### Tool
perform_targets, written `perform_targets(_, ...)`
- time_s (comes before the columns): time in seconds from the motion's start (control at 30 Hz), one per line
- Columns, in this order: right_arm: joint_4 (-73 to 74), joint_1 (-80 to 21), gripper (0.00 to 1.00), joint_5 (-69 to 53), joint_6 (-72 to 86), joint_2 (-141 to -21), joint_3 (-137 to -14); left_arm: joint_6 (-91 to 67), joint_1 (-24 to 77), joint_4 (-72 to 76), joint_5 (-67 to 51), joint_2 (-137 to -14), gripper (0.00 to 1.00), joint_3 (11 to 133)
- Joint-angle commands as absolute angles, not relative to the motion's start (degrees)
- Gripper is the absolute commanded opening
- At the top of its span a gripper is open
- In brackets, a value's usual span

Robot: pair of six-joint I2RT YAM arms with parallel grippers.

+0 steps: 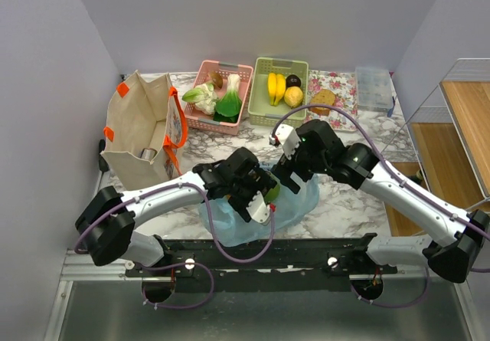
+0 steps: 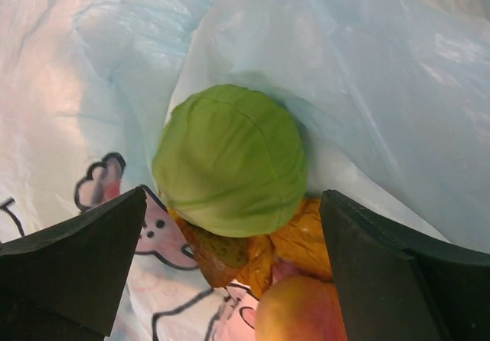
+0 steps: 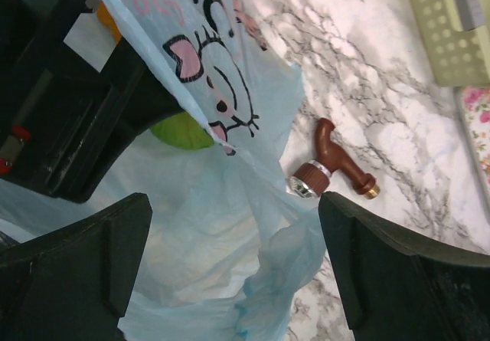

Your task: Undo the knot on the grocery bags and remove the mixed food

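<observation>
The light blue plastic bag [image 1: 298,201] lies open on the marble table near the arm bases. In the left wrist view its mouth shows a round green cabbage [image 2: 230,161] on top of a brownish-orange piece [image 2: 216,250], orange pieces [image 2: 308,237] and a peach [image 2: 298,310]. My left gripper [image 2: 233,234] is open inside the bag mouth, with the fingers on either side of the food, just short of the cabbage. My right gripper [image 3: 233,264] is open, above the bag's [image 3: 222,257] crumpled right edge and holding nothing. No tied knot shows.
A brown stamp-like handle [image 3: 333,161] lies on the table behind the bag. A beige tote [image 1: 142,130] stands at back left. A pink basket [image 1: 239,73], a green basket with bananas [image 1: 264,113], a bread slice [image 1: 323,98] and a clear box [image 1: 374,78] line the back. A wooden rack [image 1: 459,126] is at right.
</observation>
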State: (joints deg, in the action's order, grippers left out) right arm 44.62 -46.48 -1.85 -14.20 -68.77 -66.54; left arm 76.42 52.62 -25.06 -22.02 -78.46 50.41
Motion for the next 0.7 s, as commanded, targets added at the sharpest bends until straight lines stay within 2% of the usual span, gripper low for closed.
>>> perform_targets(0.0,46.46,-46.09,1.0,4.28,-18.26,-70.53,-67.75,81.11,52.91,-21.99,-23.2,-81.89,0.99,53.49)
perform_targets(0.27,46.95,-45.64,0.99,3.82,-20.06,-72.59,-65.06,84.61,52.91,-22.26,-19.88,-90.58,0.98,57.85)
perform_targets(0.33,46.73,-45.53,0.92,2.89,-19.93,-73.4,-65.75,85.96,52.91,-24.47,-19.68,-92.46,0.98,58.83)
perform_targets(0.57,46.04,-45.13,0.41,1.06,-20.83,-75.74,-67.7,86.67,52.91,-28.85,-16.97,-98.71,0.98,61.67)
perform_targets(0.67,45.64,-45.05,0.19,1.36,-20.92,-76.69,-68.37,86.66,52.91,-30.7,-17.07,-99.25,0.89,61.96)
